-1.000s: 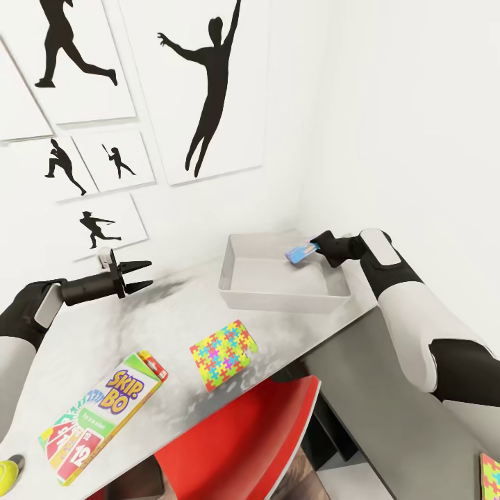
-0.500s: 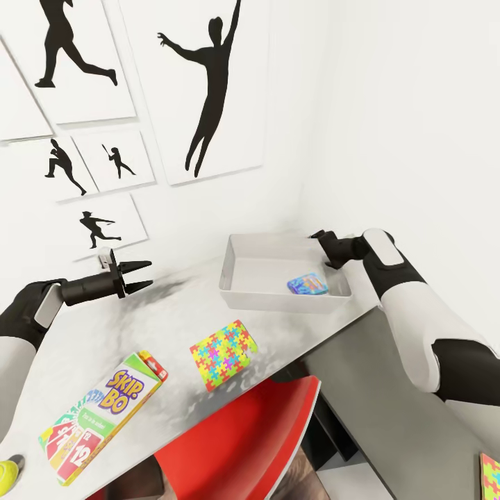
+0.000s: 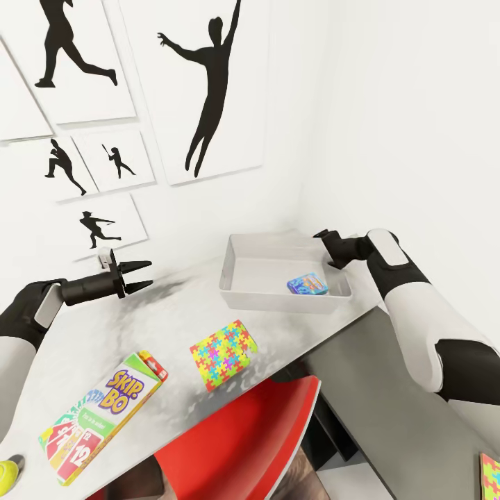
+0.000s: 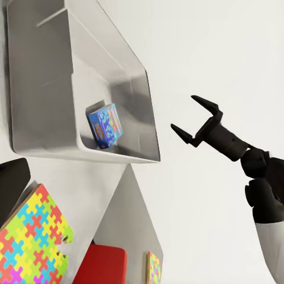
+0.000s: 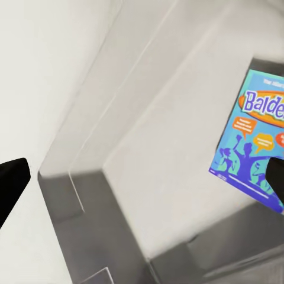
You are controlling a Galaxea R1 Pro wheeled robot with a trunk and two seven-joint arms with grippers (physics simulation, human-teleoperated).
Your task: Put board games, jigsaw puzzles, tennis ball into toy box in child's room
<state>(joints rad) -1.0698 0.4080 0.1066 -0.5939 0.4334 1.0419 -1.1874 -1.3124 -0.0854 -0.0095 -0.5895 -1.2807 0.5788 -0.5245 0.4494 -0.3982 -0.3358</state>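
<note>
The toy box [image 3: 239, 251] stands at the far right end of the table [image 3: 132, 326]. A blue-purple board game [image 3: 307, 284] lies inside it, also seen in the left wrist view [image 4: 105, 125] and the right wrist view [image 5: 253, 148]. My right gripper [image 3: 323, 240] hovers open above the box's far right corner, holding nothing [image 4: 182, 112]. My left gripper [image 3: 144, 275] hangs open over the table's left part. Near the front edge lie the Skip-Bo board game [image 3: 104, 415], a jigsaw puzzle [image 3: 222, 354] and the tennis ball [image 3: 7, 473]. A second jigsaw puzzle [image 3: 490, 476] rests on the lower cabinet.
A red chair [image 3: 243, 444] sits tucked under the table's front edge. White walls close in behind and to the right of the toy box, with black silhouette pictures [image 3: 208, 90] on the back wall. The dark grey cabinet top [image 3: 389, 410] lies lower, at the right.
The blue-purple board game left my right gripper and dropped into the toy box. That gripper opened and drew back slightly. The left arm has not moved.
</note>
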